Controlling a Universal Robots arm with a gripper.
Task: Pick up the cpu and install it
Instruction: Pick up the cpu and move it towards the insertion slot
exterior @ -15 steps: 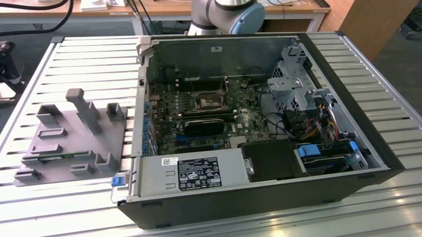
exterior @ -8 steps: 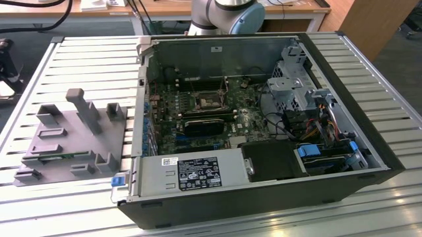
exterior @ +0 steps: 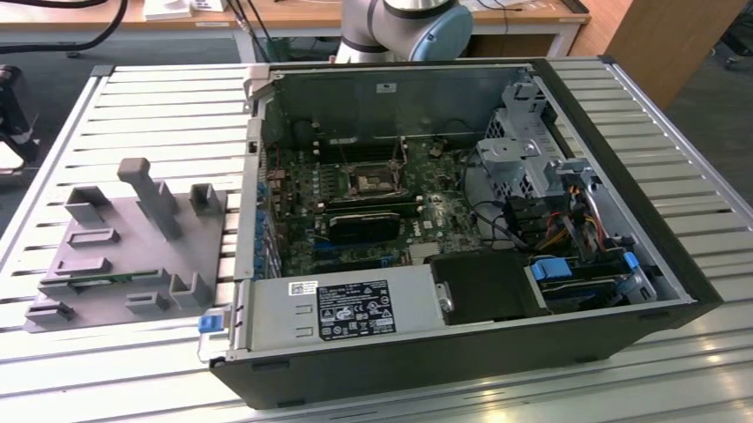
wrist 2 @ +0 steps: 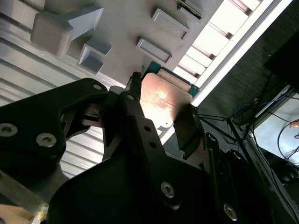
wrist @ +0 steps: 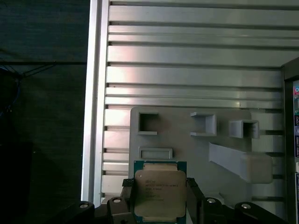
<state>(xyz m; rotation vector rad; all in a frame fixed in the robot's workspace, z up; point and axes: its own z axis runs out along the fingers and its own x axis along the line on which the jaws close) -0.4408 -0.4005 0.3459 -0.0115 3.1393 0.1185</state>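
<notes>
the gripper (wrist: 159, 199) has its jaws clamped on the cpu (wrist: 160, 186). one finger (wrist: 127, 196) presses on each of two opposite green edges. in both wrist views the chip hangs flat in the air, its metal top facing the camera. it is above the grey fixture plate (wrist: 187, 140), near the rim of the slatted table (wrist: 187, 56).

i judge the cpu to be light, thin and fully stiff, so it will not bend in the grip. its metal top looks smooth and probably slippery. the thin edges give the fingers little surface, so it may tilt or slide if the grip is weak. the underside is not visible. i expect it to be delicate, so the edges are the right place to hold.

in the exterior view the open computer case (exterior: 471, 220) lies beside the plate (exterior: 130, 264), with the black socket (exterior: 374, 181) on its board.
</notes>
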